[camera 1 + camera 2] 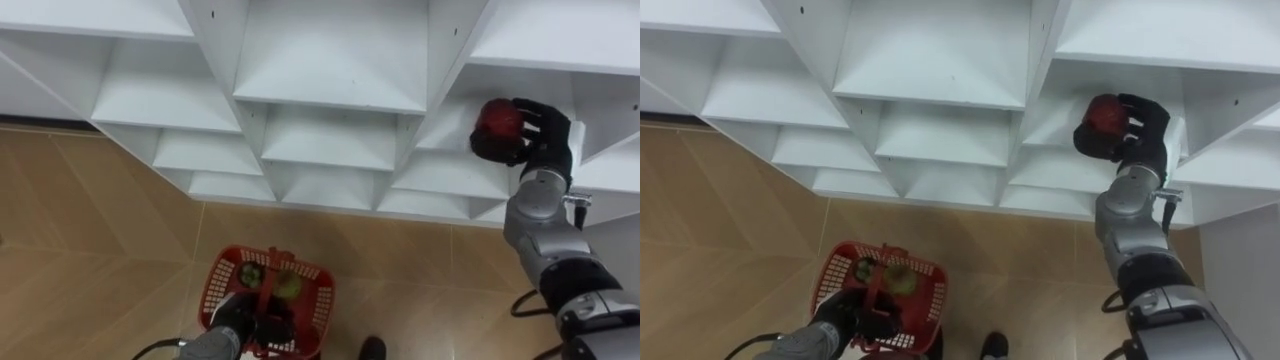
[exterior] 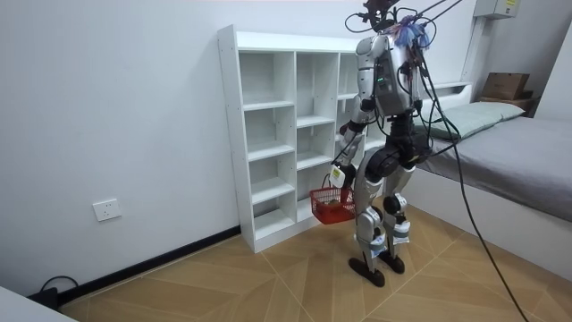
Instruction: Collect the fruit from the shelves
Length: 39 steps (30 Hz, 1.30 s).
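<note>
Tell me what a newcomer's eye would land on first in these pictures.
First comes the red fruit, gripped in the curled fingers of the right hand at a compartment on the right of the white shelf unit. Next comes the red basket, hanging low at the robot's left over the wooden floor. The left hand grips its handle, and green fruit lies inside.

You see the closet point(image 1: 330, 60) across the top of the frame. At the upper right, your right hand point(image 1: 545, 135) wraps a round fruit point(image 1: 496, 125) at a shelf opening. Low and left of middle, the basket point(image 1: 222, 275) hangs from your left hand point(image 1: 232, 318), with small fruits point(image 1: 288, 286) inside it.
</note>
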Motion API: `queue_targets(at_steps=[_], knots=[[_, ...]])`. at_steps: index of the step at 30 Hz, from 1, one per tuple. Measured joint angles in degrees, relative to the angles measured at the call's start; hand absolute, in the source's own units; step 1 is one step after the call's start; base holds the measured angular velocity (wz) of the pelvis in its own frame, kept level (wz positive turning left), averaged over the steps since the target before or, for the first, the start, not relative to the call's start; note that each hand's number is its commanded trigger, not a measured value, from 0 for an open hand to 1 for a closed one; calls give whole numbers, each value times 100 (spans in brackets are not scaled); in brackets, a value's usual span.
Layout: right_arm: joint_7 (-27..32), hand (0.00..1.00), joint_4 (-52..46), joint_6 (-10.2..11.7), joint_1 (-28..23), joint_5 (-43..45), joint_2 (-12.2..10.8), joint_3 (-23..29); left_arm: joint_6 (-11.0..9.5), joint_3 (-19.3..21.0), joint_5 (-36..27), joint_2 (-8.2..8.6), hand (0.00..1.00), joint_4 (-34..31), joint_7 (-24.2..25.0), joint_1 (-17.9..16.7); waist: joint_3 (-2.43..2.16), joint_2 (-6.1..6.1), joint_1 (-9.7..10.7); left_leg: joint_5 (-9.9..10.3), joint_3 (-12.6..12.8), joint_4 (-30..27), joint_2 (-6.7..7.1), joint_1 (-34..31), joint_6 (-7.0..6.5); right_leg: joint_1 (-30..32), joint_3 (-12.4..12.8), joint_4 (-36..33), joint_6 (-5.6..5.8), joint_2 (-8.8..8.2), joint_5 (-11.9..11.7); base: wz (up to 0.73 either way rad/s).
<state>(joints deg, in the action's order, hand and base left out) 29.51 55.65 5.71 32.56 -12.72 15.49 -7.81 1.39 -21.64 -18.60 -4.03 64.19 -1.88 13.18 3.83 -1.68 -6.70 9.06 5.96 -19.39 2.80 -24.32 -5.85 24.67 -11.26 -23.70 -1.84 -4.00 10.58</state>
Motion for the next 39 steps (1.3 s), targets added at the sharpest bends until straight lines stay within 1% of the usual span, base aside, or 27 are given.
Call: queue_targets(at_steps=[10,17,19,21,22,24,25,26,27,28,29,30,31,32,33,34,36,38,39], knots=[[-73,100,10,-1,0,-27,-2,-8,0,0,3,9,100,0,3,83,-3,1,-1,0,-1,-30,-2,-2,0,-14,-5,-1,-1,-2,-1,0],[-77,100,11,-8,-1,-75,-62,-8,0,0,5,9,100,0,21,91,-10,4,0,0,-2,-41,-1,8,0,-27,1,-6,-3,-2,-2,0],[-74,100,7,-8,-4,-68,-91,11,0,32,12,17,100,-9,21,92,-18,7,12,0,-5,-45,-1,9,0,-32,-1,-6,-3,-2,-3,0],[-94,100,-60,-7,-90,32,-163,15,0,215,12,38,100,-14,16,93,-24,10,55,0,-16,-41,-1,62,0,-83,-6,-6,-3,-2,-2,0],[-104,100,-93,-7,-135,76,-191,10,-2,250,11,36,100,-14,10,93,-33,6,60,0,-19,-36,-1,78,0,-95,-6,-9,-3,-2,-2,0],[-248,100,-318,-10,-372,205,-248,-2,-10,267,7,21,100,-75,1,78,-93,12,78,0,-23,-23,-1,119,0,-136,-5,0,-2,-2,-1,0],[-286,100,-363,-10,-434,208,-256,-2,-12,283,7,21,100,-108,0,64,-97,12,79,0,-23,-16,0,149,0,-166,-5,9,-2,-1,-1,0],[-341,100,-467,-20,-574,203,-291,-21,-47,319,11,21,100,-153,-10,21,-118,11,64,0,-22,4,-1,207,0,-226,-11,23,-2,1,-1,0],[-354,100,-550,-21,-697,202,-334,-120,-64,340,2,18,100,-174,-41,-21,-142,7,90,0,-24,24,-1,278,0,-312,-24,79,-1,7,-1,0],[-370,100,-596,-21,-761,200,-351,-186,-64,343,0,16,100,-173,-52,-34,-157,8,124,-1,-27,47,0,321,1,-365,-33,124,-2,12,-2,5],[-453,100,-728,-20,-919,209,-391,-278,-64,343,0,13,100,-172,-76,-71,-180,27,178,-1,-50,70,6,407,1,-480,-58,177,-1,14,-2,5],[-523,100,-769,-15,-1058,207,-406,-443,-67,341,-19,10,100,-173,-102,-112,-205,30,211,-1,-55,93,6,529,2,-621,-69,232,0,21,-2,7],[-577,100,-769,-14,-1131,207,-408,-514,-74,340,-84,7,100,-173,-103,-133,-211,30,227,0,-63,121,7,612,2,-714,-80,273,0,25,-3,7],[-669,100,-780,-15,-1309,188,-407,-654,-124,336,-200,4,100,-173,-102,-200,-256,23,247,0,-90,184,12,756,3,-877,-112,360,4,32,-6,7],[-768,100,-891,-18,-1520,186,-422,-679,-164,344,-233,-1,100,-201,-99,-267,-299,17,259,1,-98,223,13,863,5,-996,-118,425,8,42,-8,5],[-805,100,-977,-18,-1607,195,-428,-679,-169,344,-250,-9,100,-237,-98,-291,-300,18,269,2,-97,236,14,907,6,-1034,-115,427,9,42,-7,0],[-902,100,-1262,-18,-1801,221,-467,-678,-175,346,-335,-36,100,-362,-92,-355,-309,28,365,2,-110,249,14,975,6,-1129,-133,495,17,51,-15,0],[-1027,100,-1617,-17,-2055,261,-473,-781,-179,347,-338,-49,100,-495,-90,-421,-315,18,479,1,-118,276,15,1101,7,-1257,-138,523,19,56,-18,0],[-1103,100,-1857,-15,-2255,328,-473,-789,-179,347,-342,-47,100,-524,-71,-441,-325,15,502,2,-118,305,13,1174,9,-1339,-131,601,25,69,-23,0]])
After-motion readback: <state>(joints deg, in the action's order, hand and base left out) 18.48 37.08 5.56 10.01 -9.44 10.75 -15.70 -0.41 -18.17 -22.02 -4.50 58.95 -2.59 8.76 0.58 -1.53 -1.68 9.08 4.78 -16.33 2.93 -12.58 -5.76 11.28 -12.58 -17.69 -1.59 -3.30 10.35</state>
